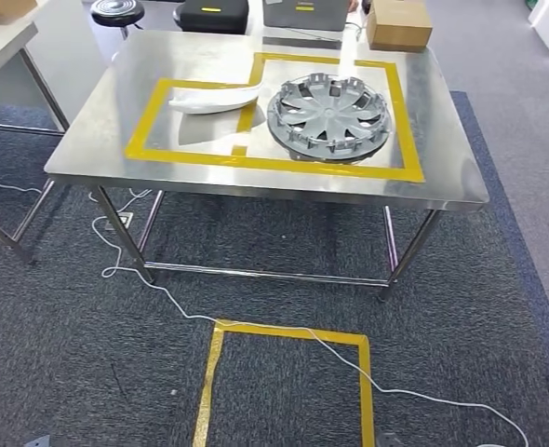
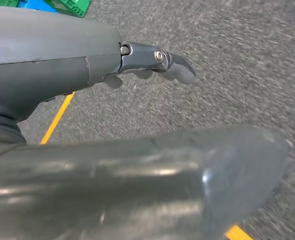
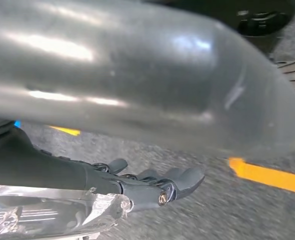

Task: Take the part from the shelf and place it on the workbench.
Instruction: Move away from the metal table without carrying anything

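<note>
Parts for this task already lie on the surface [image 1: 96,140] ahead of me: a white curved part [image 1: 215,98] on the left, a grey wheel cover [image 1: 328,116] just right of it, both inside the yellow tape; I judge the placing done, or a fresh fetch not yet begun.

Left robot hand [image 2: 138,57] hangs over the carpet, fingers straight and apart from the thumb, holding nothing; right robot hand [image 3: 138,185] likewise - some clear crinkled film beside it, which I cannot identify; both well apart from the parts.
</note>
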